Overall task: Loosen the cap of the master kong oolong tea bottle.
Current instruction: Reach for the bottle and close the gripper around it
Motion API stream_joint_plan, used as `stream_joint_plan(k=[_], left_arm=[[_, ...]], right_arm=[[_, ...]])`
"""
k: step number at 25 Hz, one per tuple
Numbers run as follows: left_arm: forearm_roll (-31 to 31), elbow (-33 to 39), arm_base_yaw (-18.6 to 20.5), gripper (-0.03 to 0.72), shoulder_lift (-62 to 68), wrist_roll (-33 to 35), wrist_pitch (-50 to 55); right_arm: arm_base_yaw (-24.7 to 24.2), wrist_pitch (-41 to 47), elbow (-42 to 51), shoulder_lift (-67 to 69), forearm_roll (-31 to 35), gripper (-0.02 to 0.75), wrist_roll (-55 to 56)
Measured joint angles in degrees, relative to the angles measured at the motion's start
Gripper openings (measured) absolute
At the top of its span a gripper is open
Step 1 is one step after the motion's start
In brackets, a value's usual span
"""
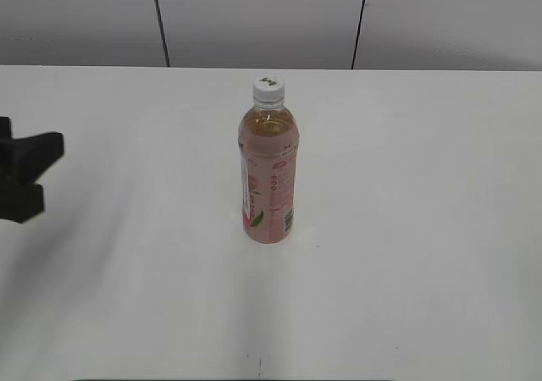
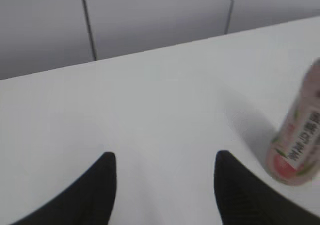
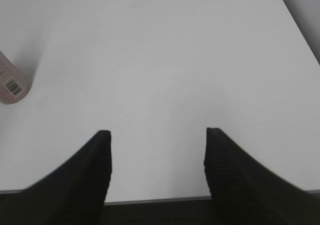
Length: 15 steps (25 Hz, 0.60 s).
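Evidently the work has not begun: neither arm touches anything. Nearest the cameras, the right gripper (image 3: 157, 132) hangs with its dark fingers spread wide over bare table (image 3: 175, 60) near the front edge, and the left gripper (image 2: 165, 157) is likewise spread, empty, over the white surface.

Further out, the master kong oolong tea bottle (image 1: 269, 173) stands upright near the middle of the table, well apart from both arms, with the cap (image 1: 268, 88) seated on its neck. Behind it runs the grey panelled wall (image 1: 254, 17).

My judgement is that the approach step is in hand; next, one gripper would need to steady the body while the other closes around the cap from above and twists.

Only the exterior view shows the cap (both wrist views crop the bottle low). The right wrist view alone catches the barcode (image 3: 13, 86); the left shows the label's leaf side, blurred.
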Motion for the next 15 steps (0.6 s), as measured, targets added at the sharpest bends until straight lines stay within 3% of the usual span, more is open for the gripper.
stream_joint_plan(k=[3,7,11,15], left_arm=[[0.82,0.06,-5.86,0.400,5.67,0.00,-2.86],[1.04,0.35,-11.09,0.480,14.30,-2.19,-8.10],[1.78,0.34,-13.64,0.531,22.63,-5.17,-16.45],[7.60,0.36,-14.28,0.538,30.13,-5.60,-30.46]], right_arm=[[0.00,0.00,0.00,0.00,0.00,0.449,0.00],[0.00,0.00,0.00,0.00,0.00,0.449,0.00],[0.00,0.00,0.00,0.00,0.00,0.449,0.00],[0.00,0.00,0.00,0.00,0.00,0.449,0.00]])
